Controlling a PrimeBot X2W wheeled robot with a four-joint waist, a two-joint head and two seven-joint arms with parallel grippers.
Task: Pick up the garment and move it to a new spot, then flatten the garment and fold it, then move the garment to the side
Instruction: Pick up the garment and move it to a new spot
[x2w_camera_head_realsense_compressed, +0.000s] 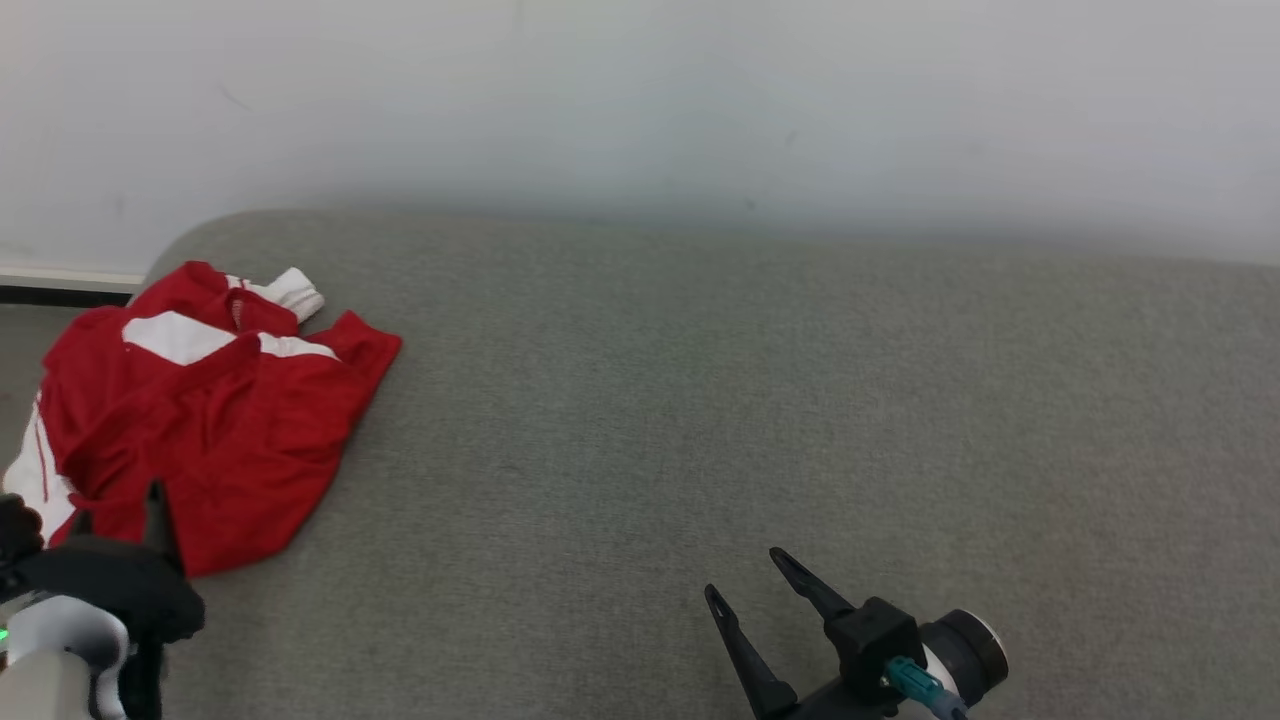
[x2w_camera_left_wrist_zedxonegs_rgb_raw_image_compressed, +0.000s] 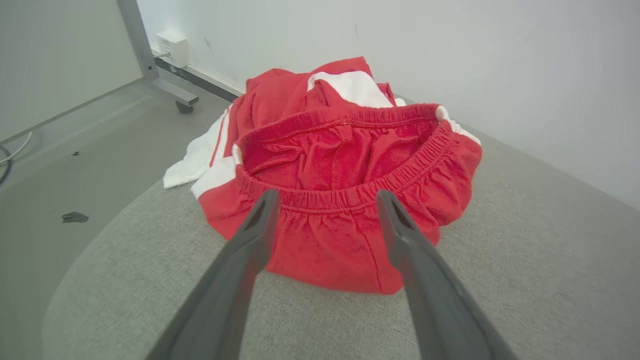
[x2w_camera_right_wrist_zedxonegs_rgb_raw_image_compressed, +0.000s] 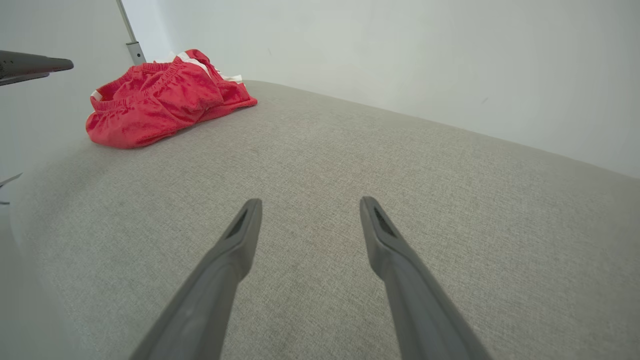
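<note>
Where the grey fabric cushion (x2w_camera_head_realsense_compressed: 760, 400) rounds off at its left end, we see crumpled red-and-white elastic-waist shorts (x2w_camera_head_realsense_compressed: 200, 420), long axis running near to far, waistband facing our wide-open left gripper (x2w_camera_left_wrist_zedxonegs_rgb_raw_image_compressed: 327, 196); the right gripper (x2w_camera_right_wrist_zedxonegs_rgb_raw_image_compressed: 310, 201), equally spread, is empty.

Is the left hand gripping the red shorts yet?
No, the left hand is open, its fingers spread apart in front of the red shorts, pinching nothing.

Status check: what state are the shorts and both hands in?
red shorts: crumpled, unfolded, lying at the left end of the grey cushion, not held.
left hand: open, empty, pointed at the waistband.
right hand: open, empty, over bare cushion.
</note>
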